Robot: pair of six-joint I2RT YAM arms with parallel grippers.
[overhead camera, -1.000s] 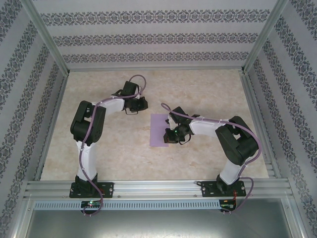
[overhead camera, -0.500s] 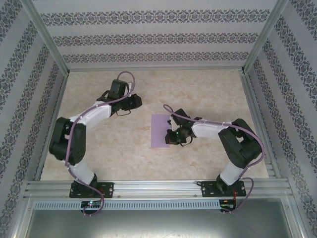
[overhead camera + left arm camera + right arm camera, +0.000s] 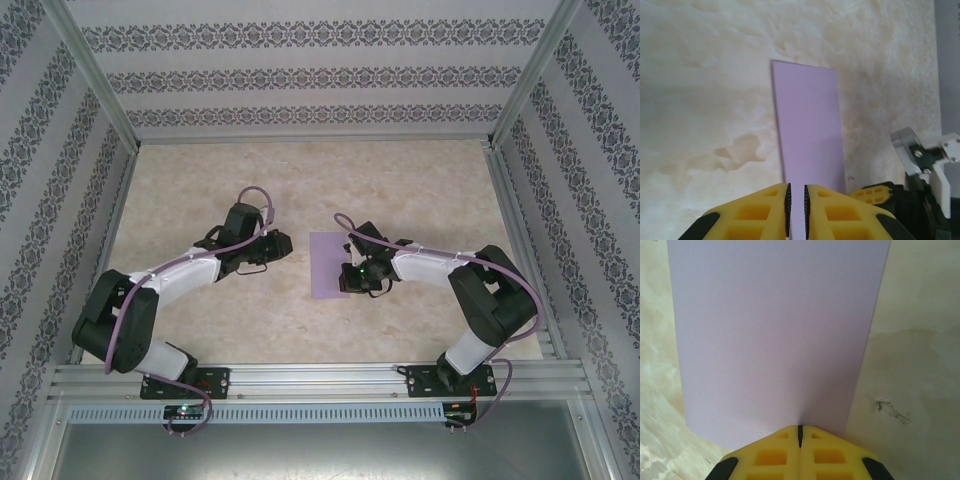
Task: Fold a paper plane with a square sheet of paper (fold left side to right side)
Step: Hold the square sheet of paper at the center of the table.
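On the table [image 3: 420, 190], centre-right, the square sheet of paper [image 3: 326, 262] lay flat, lilac and unmarked. From above its outline read as a rectangle taller than wide.

Left arm: shoulder and elbow folded low and far out to the left, forearm running up and right toward centre. The left gripper [image 3: 286, 245] pointed right at the sheet's left edge, near it but not touching. In its wrist view the left gripper [image 3: 796, 200] had its 2 yellow fingers [image 3: 755, 210] close to parallel with a thin slit between the pads. Nothing was held; the sheet [image 3: 807, 130] lay ahead of the tips.

Right arm: elbow bent out to the right, forearm reaching left and slightly up, wrist tipped down over the sheet's right side. The right gripper [image 3: 346, 279] sat on that edge. Wrist view: the right gripper [image 3: 800, 432] had its fingers [image 3: 830, 455] pressed fully together with no gap, tips right at the sheet's [image 3: 775, 330] near edge, apparently pinching it

The beige marbled tabletop was bare around the sheet
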